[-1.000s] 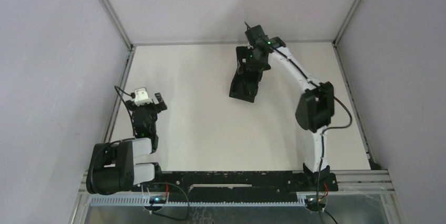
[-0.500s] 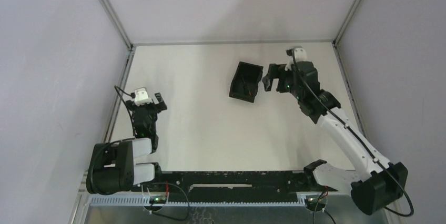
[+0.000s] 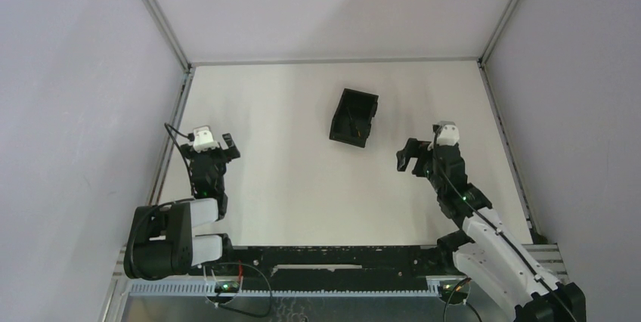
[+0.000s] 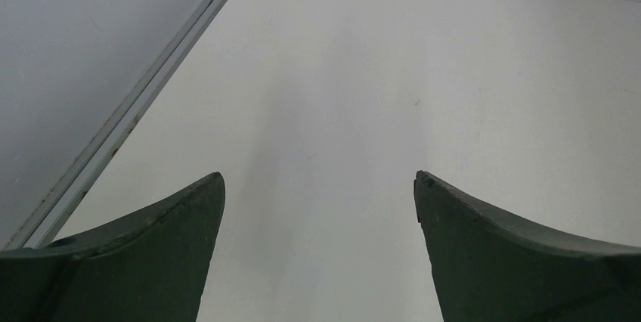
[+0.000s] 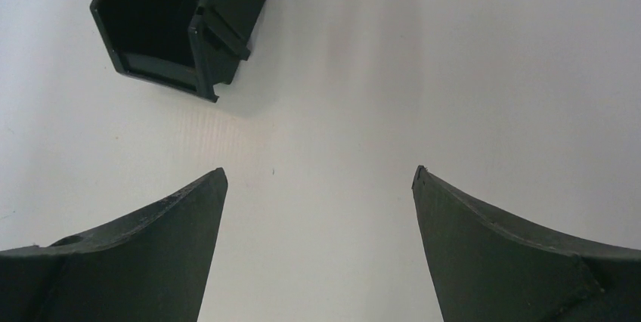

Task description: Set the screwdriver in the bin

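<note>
The black bin (image 3: 337, 116) stands on the white table at the back centre, its low cut-away side facing the near edge. A thin faint line inside it may be the screwdriver (image 3: 353, 121), but it is too small to be sure. In the right wrist view the bin (image 5: 227, 31) sits at the upper left with a dark inside, and no screwdriver shows there. My right gripper (image 3: 407, 155) (image 5: 319, 174) is open and empty, low over the table to the right of the bin and nearer than it. My left gripper (image 3: 208, 150) (image 4: 319, 178) is open and empty at the left.
A metal frame rail (image 3: 169, 137) (image 4: 128, 114) runs along the table's left edge close to the left gripper. Another rail (image 3: 505, 140) borders the right edge. Grey walls enclose the table on three sides.
The right arm drew back from over the bin toward the near right, its gripper open and away from the bin. The left arm has not moved.
</note>
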`<state>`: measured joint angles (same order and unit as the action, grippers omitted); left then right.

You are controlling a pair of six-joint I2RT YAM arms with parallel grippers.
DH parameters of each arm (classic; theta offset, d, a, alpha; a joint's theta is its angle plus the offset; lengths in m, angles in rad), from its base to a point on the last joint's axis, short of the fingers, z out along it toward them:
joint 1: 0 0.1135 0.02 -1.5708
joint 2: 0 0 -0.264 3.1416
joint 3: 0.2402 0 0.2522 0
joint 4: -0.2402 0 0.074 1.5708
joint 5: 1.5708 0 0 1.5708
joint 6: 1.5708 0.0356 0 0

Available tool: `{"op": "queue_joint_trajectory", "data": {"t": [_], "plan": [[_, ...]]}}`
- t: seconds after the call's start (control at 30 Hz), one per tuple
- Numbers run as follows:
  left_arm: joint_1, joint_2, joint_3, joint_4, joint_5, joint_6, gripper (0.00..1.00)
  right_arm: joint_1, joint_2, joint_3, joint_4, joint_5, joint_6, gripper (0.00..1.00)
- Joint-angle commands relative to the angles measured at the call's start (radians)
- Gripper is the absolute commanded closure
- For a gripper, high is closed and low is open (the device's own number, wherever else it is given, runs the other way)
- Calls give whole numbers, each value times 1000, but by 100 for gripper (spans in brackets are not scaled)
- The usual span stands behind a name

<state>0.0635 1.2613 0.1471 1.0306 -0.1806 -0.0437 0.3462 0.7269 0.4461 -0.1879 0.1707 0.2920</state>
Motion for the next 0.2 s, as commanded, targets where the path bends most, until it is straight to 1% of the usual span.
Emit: {"op": "queue_joint_trajectory", "data": {"t": [0.0, 0.17], "plan": [[-5, -3, 43, 32, -3, 17, 0, -8, -28, -44, 117, 30, 43, 0], [-5, -2, 44, 32, -2, 17, 0, -10, -28, -60, 117, 40, 43, 0]]}}
